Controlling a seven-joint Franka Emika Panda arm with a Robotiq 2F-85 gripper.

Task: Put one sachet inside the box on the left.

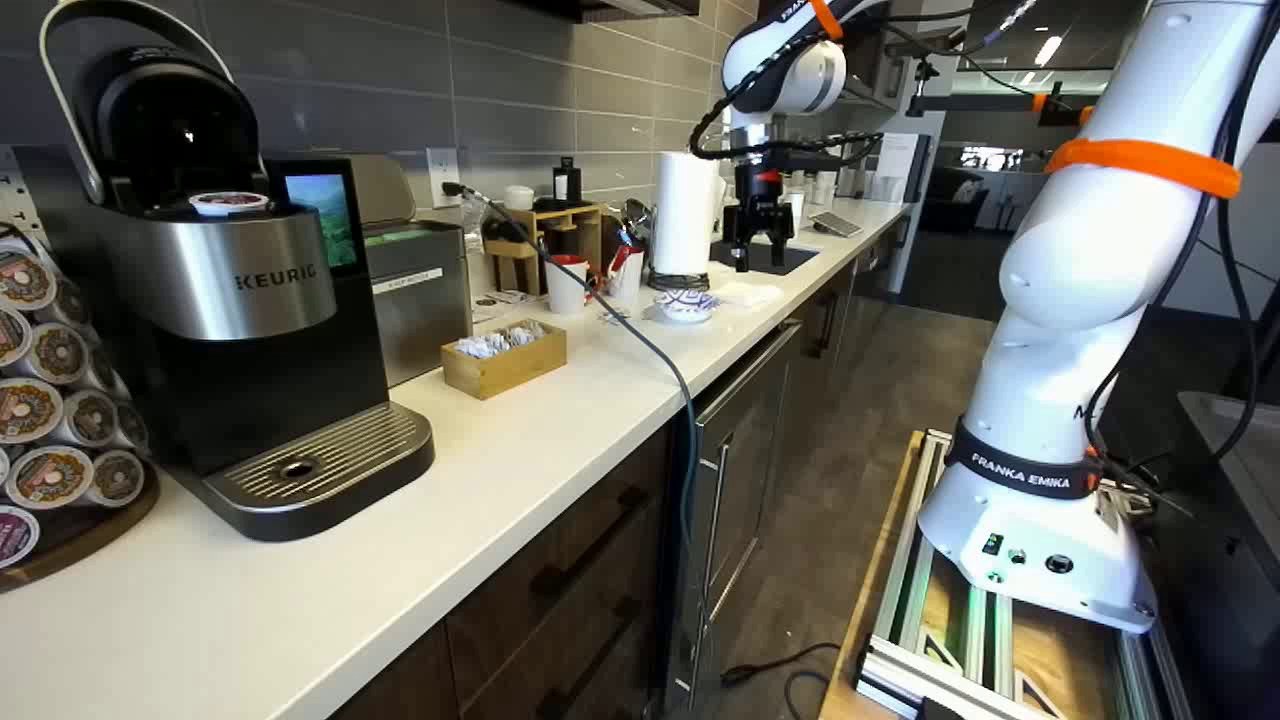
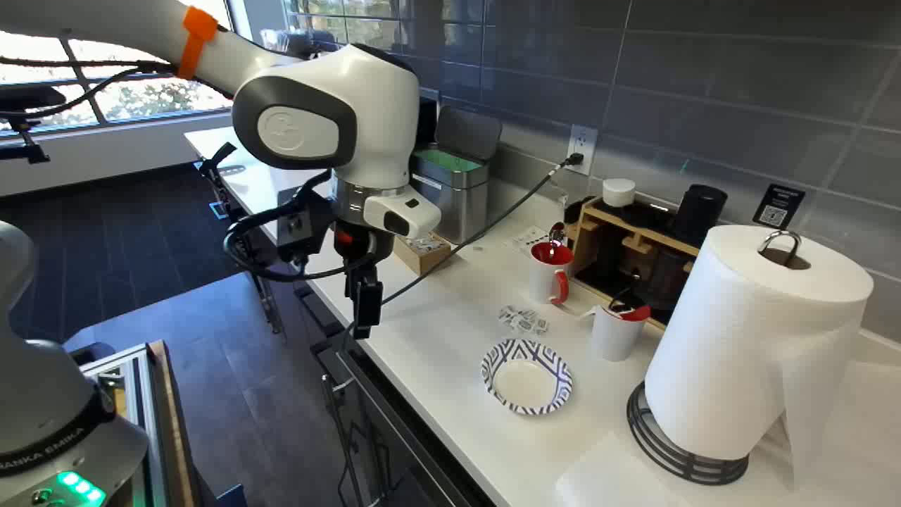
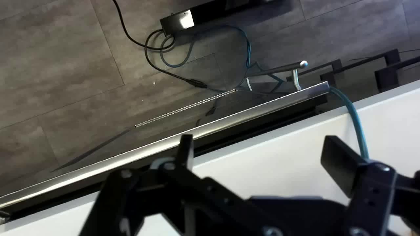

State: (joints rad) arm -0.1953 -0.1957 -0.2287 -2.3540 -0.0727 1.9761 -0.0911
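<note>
The box (image 1: 522, 367) is a low tan tray filled with pale packets, on the counter beside the coffee machine. It also shows in an exterior view (image 2: 431, 262), partly hidden behind the gripper's arm. Several loose white sachets (image 2: 523, 320) lie on the counter between the bowl and a red-and-white mug; they show faintly in an exterior view (image 1: 612, 316). My gripper (image 2: 364, 331) hangs pointing down above the counter's front edge, apart from box and sachets. It also shows in an exterior view (image 1: 760, 260). In the wrist view the gripper (image 3: 259, 146) is open, with nothing between its fingers.
A patterned bowl (image 2: 526, 384), two red-and-white mugs (image 2: 549, 278) and a paper towel roll (image 2: 753, 345) stand near the sachets. A cable (image 1: 640, 335) runs from the wall outlet across the counter and over its front edge. The coffee machine (image 1: 250, 270) stands beside the box.
</note>
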